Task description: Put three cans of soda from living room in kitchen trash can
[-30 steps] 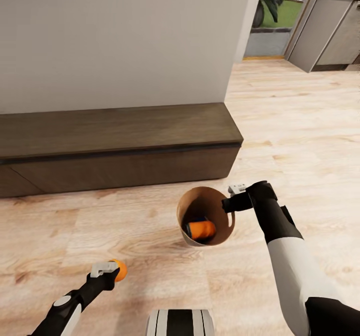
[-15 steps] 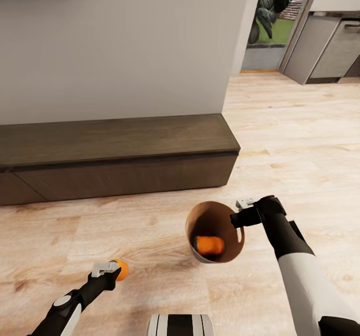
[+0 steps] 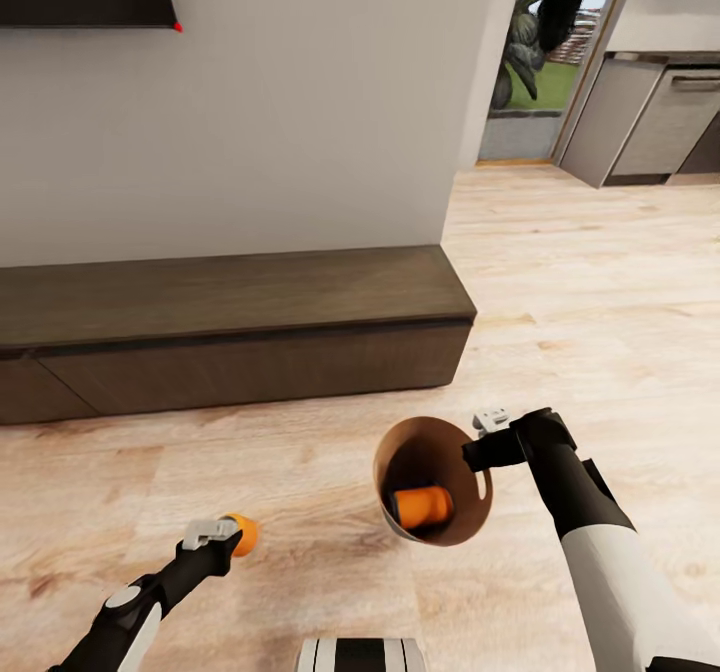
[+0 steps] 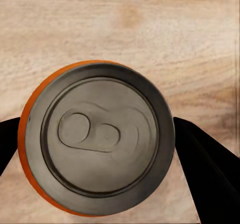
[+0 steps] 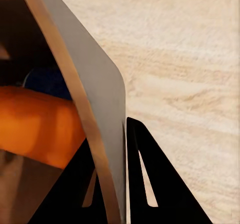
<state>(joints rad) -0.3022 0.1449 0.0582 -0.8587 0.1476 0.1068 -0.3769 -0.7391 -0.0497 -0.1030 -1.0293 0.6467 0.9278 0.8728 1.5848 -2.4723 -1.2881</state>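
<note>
Left gripper (image 3: 228,535) clamps a can (image 3: 243,533); right gripper (image 3: 484,441) pinches the bin (image 3: 432,497) rim.

Left fingers (image 4: 207,171) sit on opposite sides of the can (image 4: 97,141), mid-wall, with its silver top facing the wrist camera, so its long axis runs along the fingers. Judged: light, rigid, smooth metal, slippery, so a side grip across the diameter is right. Right gripper (image 5: 125,149) is closed with the thin bin wall (image 5: 95,99) between its fingers. Bin hangs above the floor, tilted, mouth facing up toward the head camera. Judged: light, stiff, swings easily from a one-point rim hold. Another can (image 3: 422,505) lies on its side inside, axis roughly crosswise; a dark blue item (image 5: 47,81) lies behind it. Bench (image 3: 230,337) is well apart.
</note>
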